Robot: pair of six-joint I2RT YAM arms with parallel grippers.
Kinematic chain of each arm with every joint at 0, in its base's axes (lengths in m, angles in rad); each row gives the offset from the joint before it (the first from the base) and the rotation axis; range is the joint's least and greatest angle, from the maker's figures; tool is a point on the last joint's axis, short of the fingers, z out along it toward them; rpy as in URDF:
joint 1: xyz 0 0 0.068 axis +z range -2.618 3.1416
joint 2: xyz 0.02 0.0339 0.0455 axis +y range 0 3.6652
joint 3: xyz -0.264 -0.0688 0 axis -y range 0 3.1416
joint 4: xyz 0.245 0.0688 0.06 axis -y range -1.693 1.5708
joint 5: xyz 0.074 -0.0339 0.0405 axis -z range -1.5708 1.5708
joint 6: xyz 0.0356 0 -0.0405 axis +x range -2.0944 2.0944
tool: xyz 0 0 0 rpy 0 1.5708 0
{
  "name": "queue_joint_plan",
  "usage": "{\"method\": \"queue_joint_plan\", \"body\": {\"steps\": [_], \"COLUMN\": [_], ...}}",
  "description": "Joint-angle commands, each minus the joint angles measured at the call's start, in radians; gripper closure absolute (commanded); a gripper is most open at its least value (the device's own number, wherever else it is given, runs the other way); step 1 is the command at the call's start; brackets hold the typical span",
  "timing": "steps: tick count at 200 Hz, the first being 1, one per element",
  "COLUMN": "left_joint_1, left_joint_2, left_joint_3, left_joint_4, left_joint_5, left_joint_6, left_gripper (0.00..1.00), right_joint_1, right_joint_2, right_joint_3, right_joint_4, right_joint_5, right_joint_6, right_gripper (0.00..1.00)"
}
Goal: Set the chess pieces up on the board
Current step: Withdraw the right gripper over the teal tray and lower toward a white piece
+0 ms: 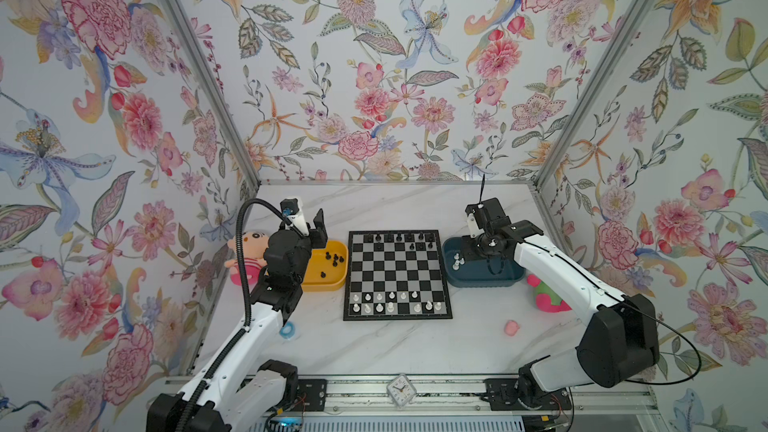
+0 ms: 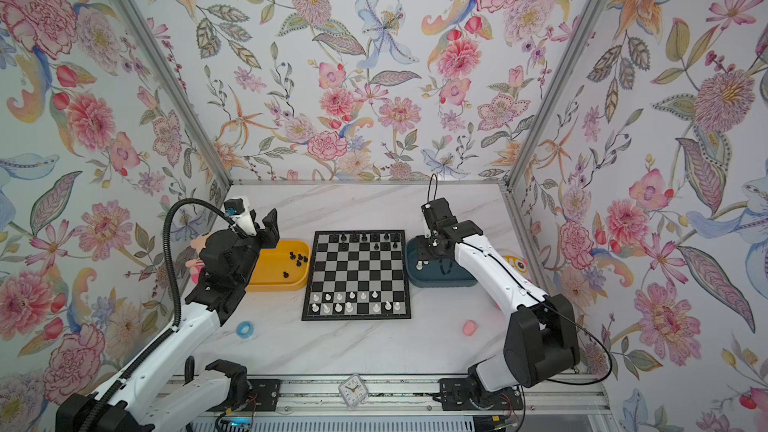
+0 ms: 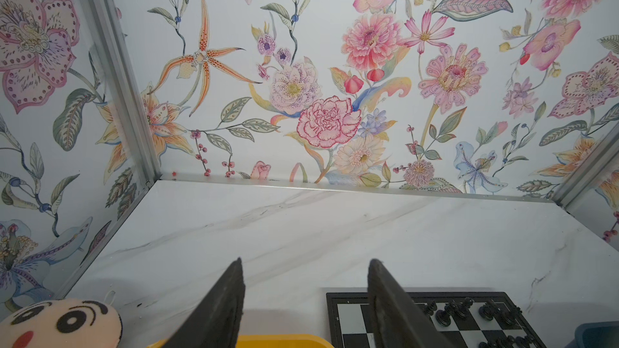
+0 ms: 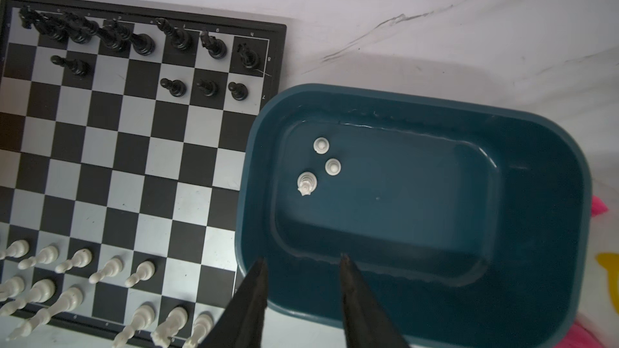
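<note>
The board [image 1: 397, 272] [image 2: 357, 272] lies flat mid-table. Black chess pieces [image 1: 399, 238] stand on its far rows and white ones [image 1: 390, 303] on its near rows. Several loose black pieces [image 1: 334, 259] sit in a yellow tray [image 1: 324, 284] left of it. Three white pieces [image 4: 332, 166] stand in a dark blue tray [image 1: 482, 280] on its right. My left gripper [image 3: 306, 261] is open and empty, raised over the yellow tray's far end [image 1: 309, 218]. My right gripper [image 4: 303, 257] hangs open and empty over the blue tray [image 4: 435, 195], by the rim next to the board [image 4: 134, 162].
A plush doll [image 1: 249, 251] lies behind my left arm and a green and pink plush [image 1: 548, 299] under my right arm. A blue ring [image 1: 287, 330] and a small pink object [image 1: 512, 327] lie on the near table. A small clock [image 1: 401, 389] sits on the front rail. Floral walls enclose three sides.
</note>
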Motion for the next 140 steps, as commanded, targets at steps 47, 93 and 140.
{"method": "queue_joint_plan", "body": {"steps": [47,93,140], "left_joint_1": [0.021,0.029,0.034], "left_joint_2": [0.159,0.218,0.226], "left_joint_3": [0.123,0.165,0.160], "left_joint_4": [0.050,0.057,0.064], "left_joint_5": [-0.041,-0.022,-0.021], "left_joint_6": [0.008,-0.005,-0.009], "left_gripper": [0.40,0.40,0.40], "right_joint_1": [-0.085,-0.084,-0.079], "right_joint_2": [0.196,0.324,0.370], "right_joint_3": [0.071,0.149,0.160], "right_joint_4": [0.057,0.060,0.075], "right_joint_5": [-0.069,-0.098,-0.091], "right_joint_6": [-0.038,-0.062,-0.069], "right_gripper": [0.69,0.72,0.73]}}
